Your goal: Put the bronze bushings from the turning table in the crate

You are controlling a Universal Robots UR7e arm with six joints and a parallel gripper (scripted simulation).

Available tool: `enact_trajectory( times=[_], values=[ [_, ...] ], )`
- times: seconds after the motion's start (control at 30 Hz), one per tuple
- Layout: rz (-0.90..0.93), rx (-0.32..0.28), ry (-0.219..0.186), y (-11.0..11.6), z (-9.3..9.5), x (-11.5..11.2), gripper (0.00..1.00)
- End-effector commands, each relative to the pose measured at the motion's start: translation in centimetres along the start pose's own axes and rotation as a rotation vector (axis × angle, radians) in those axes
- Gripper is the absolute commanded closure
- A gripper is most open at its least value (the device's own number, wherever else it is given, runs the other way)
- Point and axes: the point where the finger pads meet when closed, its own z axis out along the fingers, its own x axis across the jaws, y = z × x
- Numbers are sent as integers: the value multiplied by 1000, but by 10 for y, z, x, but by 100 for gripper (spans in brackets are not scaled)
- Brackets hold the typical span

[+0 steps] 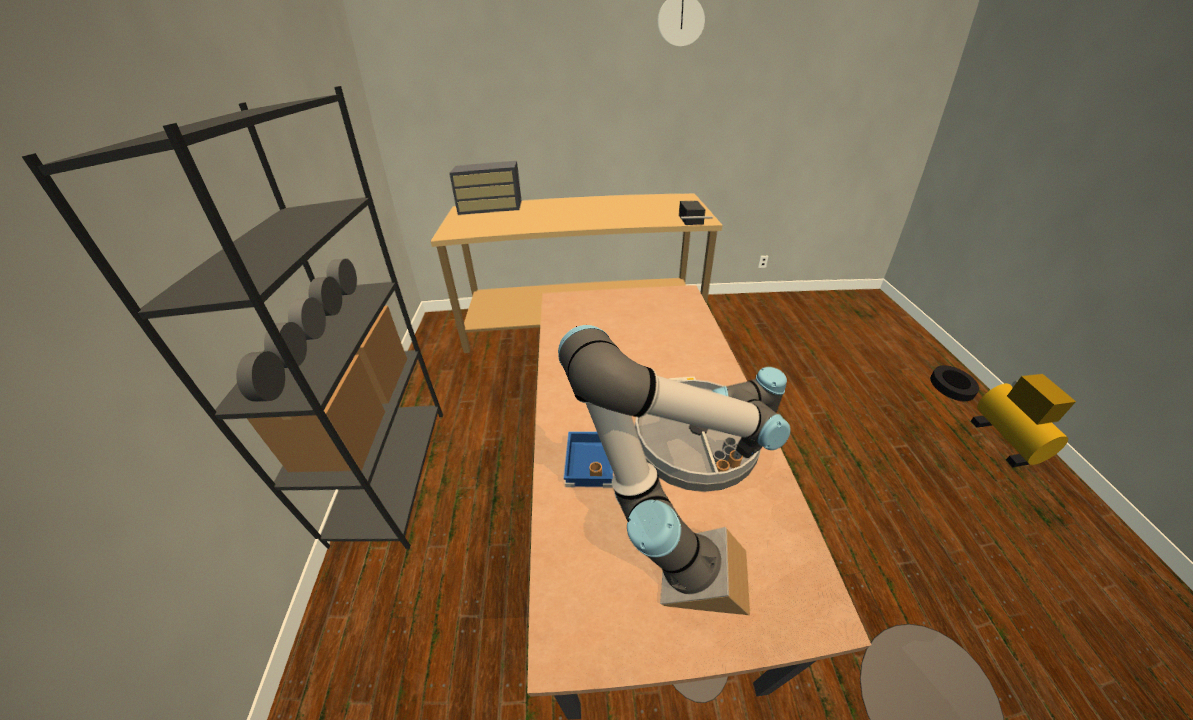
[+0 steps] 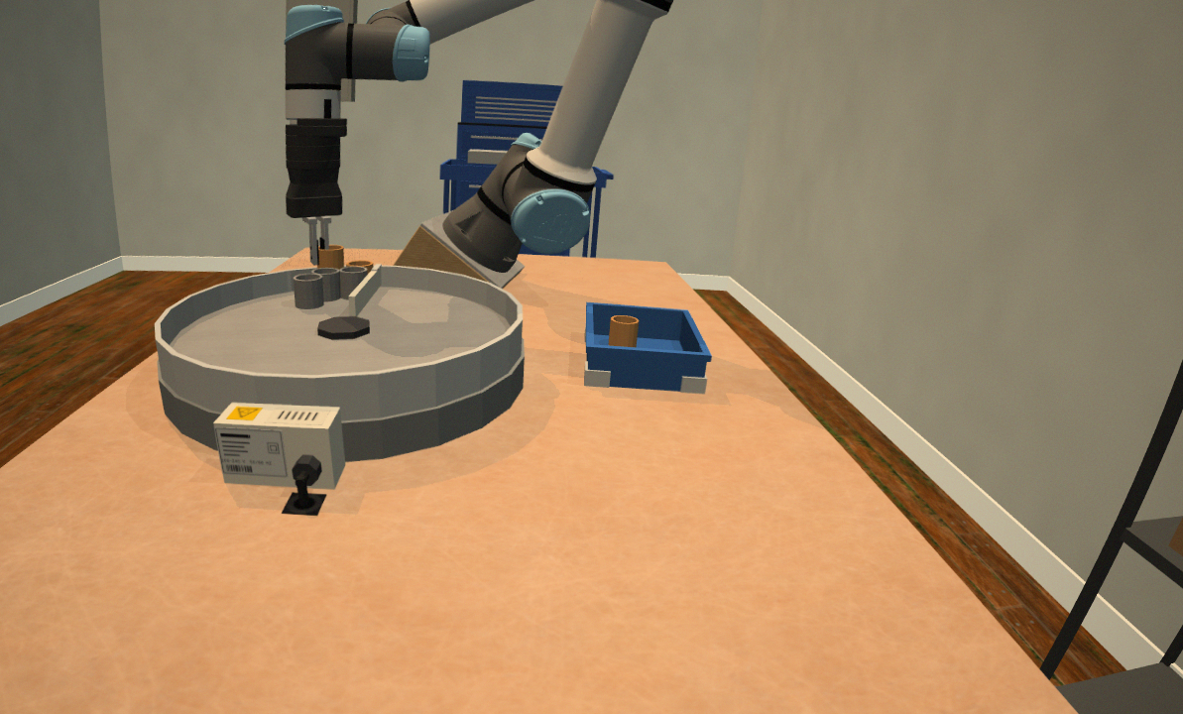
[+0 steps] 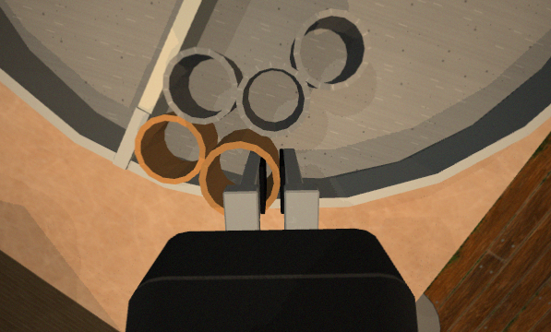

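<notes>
Gripper (image 3: 271, 177) is clamped on the wall of one bronze bushing (image 3: 215, 180): one finger inside the bore, the other outside, pinching the rim. In the exterior view that held bushing (image 2: 330, 255) sits higher than its neighbours, lifted just above the turning table (image 2: 337, 377), with the tool pointing straight down over the far edge of the tray.

A second bronze bushing (image 3: 169, 148) stands on the turning table right next to the held one, tucked against the divider bar (image 3: 157, 88) near the rim. Three steel bushings are upright on the table surface beyond them: one (image 3: 200, 83) beside the divider, one (image 3: 273, 99) in the middle, one (image 3: 330, 50) furthest out. The first two look to be touching each other; the third is close to the middle one.

The blue crate (image 2: 647, 355) sits on the workbench (image 2: 577, 550) beside the turning table, apart from it, with one bronze bushing (image 2: 624, 330) already standing upright inside. In the top view the crate (image 1: 582, 461) is partly covered by the arm.

A control box (image 2: 278, 441) with a knob sits against the near side of the turning table.
</notes>
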Motion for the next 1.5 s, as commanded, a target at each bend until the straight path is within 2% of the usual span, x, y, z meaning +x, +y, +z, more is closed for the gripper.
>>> enact_trajectory(
  times=[0.0, 0.27, 0.67, 0.83, 1.23, 1.47],
  values=[
    [0, 0, 1, 0, -1, 0, 100],
    [0, 0, 1, 0, -8, 0, 100],
    [0, 0, 1, 0, -8, 0, 100],
    [0, 0, 1, 0, -16, 0, 100],
    [0, 0, 1, 0, -16, 0, 100],
    [0, 0, 1, 0, -23, 0, 100]
  ],
)
